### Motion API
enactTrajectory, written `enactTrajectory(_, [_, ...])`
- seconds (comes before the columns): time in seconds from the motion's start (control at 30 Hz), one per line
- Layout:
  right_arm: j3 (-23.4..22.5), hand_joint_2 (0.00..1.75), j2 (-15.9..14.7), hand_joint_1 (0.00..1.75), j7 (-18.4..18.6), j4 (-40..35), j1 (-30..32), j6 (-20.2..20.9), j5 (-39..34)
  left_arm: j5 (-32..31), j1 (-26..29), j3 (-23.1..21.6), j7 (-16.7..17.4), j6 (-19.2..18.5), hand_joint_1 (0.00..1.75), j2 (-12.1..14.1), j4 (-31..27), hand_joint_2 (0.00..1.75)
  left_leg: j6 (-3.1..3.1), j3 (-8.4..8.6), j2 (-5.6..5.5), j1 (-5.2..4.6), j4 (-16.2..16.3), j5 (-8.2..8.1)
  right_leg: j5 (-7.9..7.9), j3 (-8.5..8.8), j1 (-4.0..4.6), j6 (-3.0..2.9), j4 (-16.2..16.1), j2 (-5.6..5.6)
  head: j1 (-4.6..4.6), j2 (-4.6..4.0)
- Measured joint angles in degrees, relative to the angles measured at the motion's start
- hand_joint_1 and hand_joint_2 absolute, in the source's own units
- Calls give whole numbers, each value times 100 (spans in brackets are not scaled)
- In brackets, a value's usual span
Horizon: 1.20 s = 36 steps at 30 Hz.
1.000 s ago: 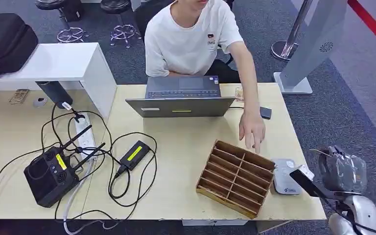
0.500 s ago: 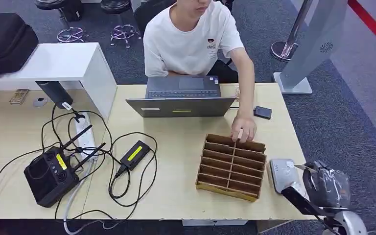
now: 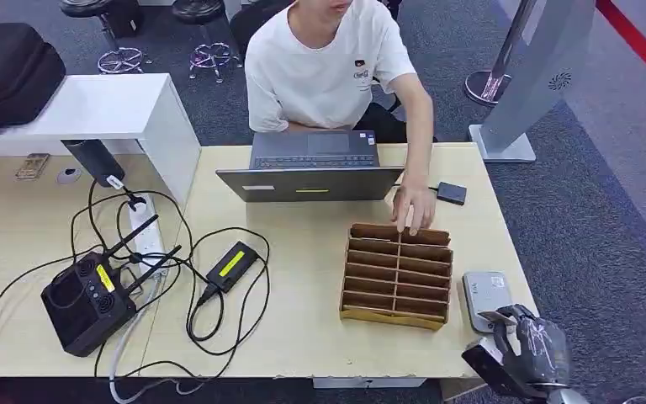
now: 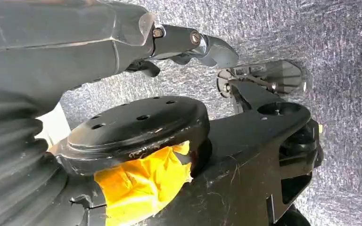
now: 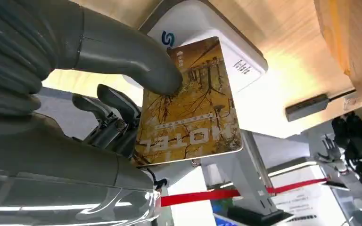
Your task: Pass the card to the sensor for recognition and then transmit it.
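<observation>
The robot's right hand (image 5: 122,94) pinches a yellow-brown plastic card printed with an autumn tree scene (image 5: 188,103), its thick grey thumb (image 5: 136,61) pressed on the printed face and the darker fingers (image 5: 113,106) behind. Over the last second that hand has dropped from beside the white rounded card-reader sensor (image 3: 486,299) towards the near right corner of the pale wooden table (image 3: 303,337), so in the head view it now sits lower in the picture, over that corner just below the sensor. In the right wrist view the card hangs in front of the sensor's white body (image 5: 226,52), its face partly overlapping it; whether the two touch I cannot tell. In the same second the person in a white T-shirt (image 3: 328,67) has turned the brown slotted wooden card rack (image 3: 397,273) from a skewed lie to square with the table, and their hand (image 3: 412,206) has drawn back from near the sensor to the rack's far edge. My reading is that the card is being presented to the sensor, or has only just been, and the handover to the person remains to be done; the straightened rack may be where cards end up, though that is a guess. The left hand (image 4: 188,44) hangs over grey carpet with its dark fingers curled in and nothing held
</observation>
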Motion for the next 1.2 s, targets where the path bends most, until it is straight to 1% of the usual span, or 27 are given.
enactTrajectory(0.23, [18, 175, 83, 175, -76, 380, -159, -74, -20, -13, -1, 0, -2, 0, 0, 0, 0, 175, -4, 12, 12, 5, 0, -3, 1, 10, 4, 0, -5, 8, 0, 0])
enactTrajectory(0.33, [28, 175, 105, 175, -133, 586, -267, -175, -22, -15, -3, 0, -9, -2, 0, 0, 0, 175, -5, 24, 14, 5, 0, -4, 1, 21, 5, 0, -7, 13, 0, 0])
enactTrajectory(0.4, [33, 175, 105, 175, -199, 692, -319, -332, -22, -33, -4, 0, -9, -2, 0, 0, 0, 175, -5, 26, 13, 5, 1, -4, 1, 27, 5, 0, -8, 12, 0, 0])
enactTrajectory(0.5, [33, 175, 105, 175, -177, 695, -337, -361, -39, -66, -4, 0, -9, -2, 0, 0, 0, 175, -5, 24, 13, 4, 2, -4, 4, 30, 5, 1, -8, 11, 0, 0])
enactTrajectory(0.57, [39, 175, 96, 175, -94, 528, -317, -297, -48, -87, -4, 0, -9, -4, 0, 0, 0, 175, -4, 21, 13, 3, 2, -3, 11, 28, 3, -3, -7, 12, 0, 0])
enactTrajectory(0.67, [61, 175, -35, 175, 89, -97, -266, -86, -79, -122, -1, 0, -9, -20, 0, 7, 0, 175, -4, 16, 12, 1, 3, 0, 13, 19, 1, -4, -6, 11, 0, 0])
enactTrajectory(0.73, [63, 175, -105, 175, 160, -347, -273, 16, -98, -133, -3, 0, -9, -20, 0, 9, 0, 175, -4, 16, 12, 2, 3, -1, 14, 19, 2, -6, -6, 11, 0, 0])
enactTrajectory(0.87, [74, 175, -441, 175, 299, -1286, -387, 393, -159, -175, -3, -2, -9, -22, 0, 13, 0, 175, -4, 12, 13, 1, 3, 0, 14, 15, 1, -6, -5, 11, 0, 0])
enactTrajectory(1.0, [76, 175, -780, 175, 356, -2004, -702, 723, -321, -184, -6, -4, -9, -31, 0, 17, 0, 175, -4, 11, 12, 2, 3, -1, 13, 11, 3, -6, -6, 11, 0, 0])
enactTrajectory(1.1, [101, 175, -980, 175, 396, -2333, -984, 800, -374, -190, -6, -4, -9, -39, 0, 17, 0, 175, -4, 3, 13, 2, 3, -1, 13, 9, 3, -7, -5, 12, -2, 0])
enactTrajectory(1.2, [221, 175, -1139, 175, 591, -2457, -1551, 988, -236, -232, -11, -20, -9, -55, 0, 17, 0, 175, -4, 4, 23, 2, 2, 0, 15, 8, 3, -9, -3, 24, -2, 0])
